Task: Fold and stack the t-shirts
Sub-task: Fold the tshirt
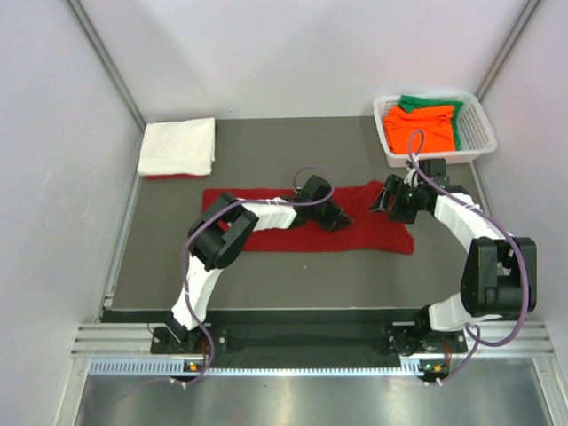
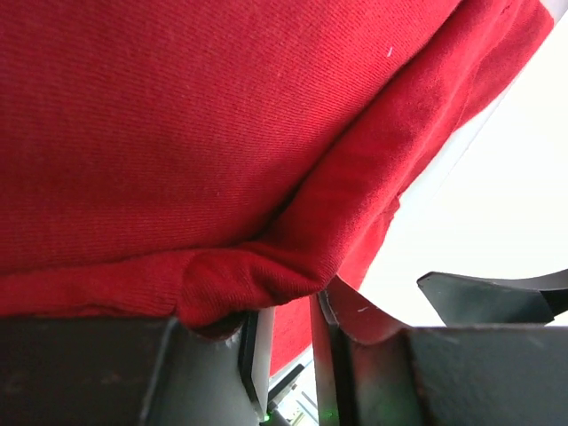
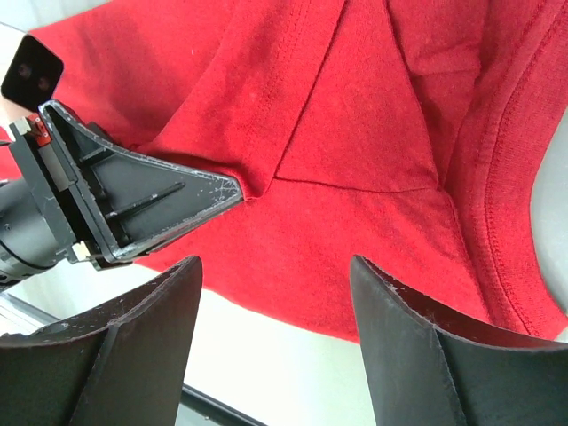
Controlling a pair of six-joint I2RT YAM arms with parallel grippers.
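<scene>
The dark red t-shirt (image 1: pixel 382 232) lies as a long folded band across the dark mat. My left gripper (image 1: pixel 339 218) rests on its right part. In the left wrist view its jaws (image 2: pixel 293 306) stand close together with a bunched fold of red cloth (image 2: pixel 231 284) at the tips. The right wrist view shows that left finger (image 3: pixel 160 204) touching the cloth at a fold. My right gripper (image 1: pixel 383 201) hovers open over the shirt's edge (image 3: pixel 355 293), nothing between its fingers (image 3: pixel 275 266). A folded white t-shirt (image 1: pixel 177 145) lies back left. Orange (image 1: pixel 419 124) and green (image 1: pixel 417 101) t-shirts sit in the basket.
The white lattice basket (image 1: pixel 432 156) stands at the back right corner of the mat, just behind my right arm. A sliver of red cloth (image 1: pixel 164 176) shows under the white t-shirt. White walls enclose the mat (image 1: pixel 293 275) on three sides.
</scene>
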